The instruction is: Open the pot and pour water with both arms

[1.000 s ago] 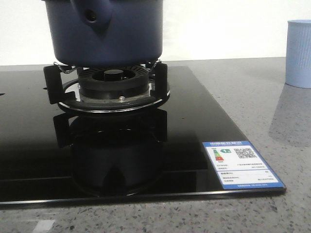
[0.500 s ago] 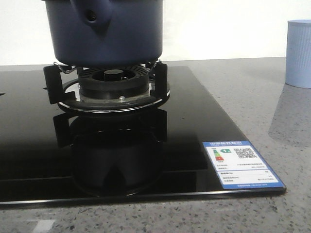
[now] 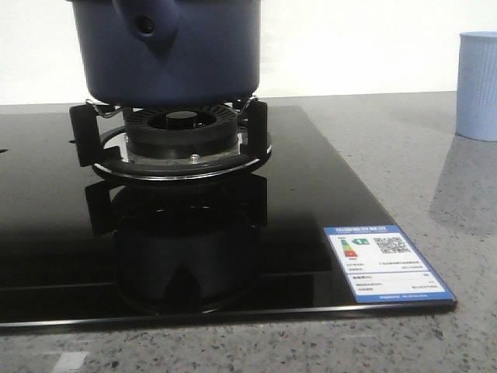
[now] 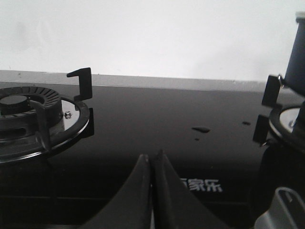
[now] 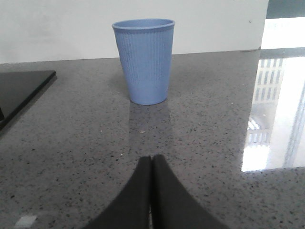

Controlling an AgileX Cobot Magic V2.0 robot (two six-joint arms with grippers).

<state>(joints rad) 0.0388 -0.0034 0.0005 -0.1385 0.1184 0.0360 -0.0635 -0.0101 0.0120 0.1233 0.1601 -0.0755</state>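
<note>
The dark navy-blue pot (image 3: 171,50) sits on the burner grate (image 3: 178,136) of the black glass hob; its top and lid are cut off above the front view. A sliver of its side shows in the left wrist view (image 4: 296,57). My left gripper (image 4: 151,156) is shut and empty, low over the hob glass between the two burners. My right gripper (image 5: 151,159) is shut and empty over the grey stone counter, pointing at the pale blue ribbed cup (image 5: 144,59), well short of it. Neither gripper shows in the front view.
The black glass hob (image 3: 311,194) has a second, empty burner (image 4: 28,112) and a blue and white energy label (image 3: 384,263) at its front right corner. The blue cup (image 3: 477,84) stands on the counter right of the hob. A white wall runs behind.
</note>
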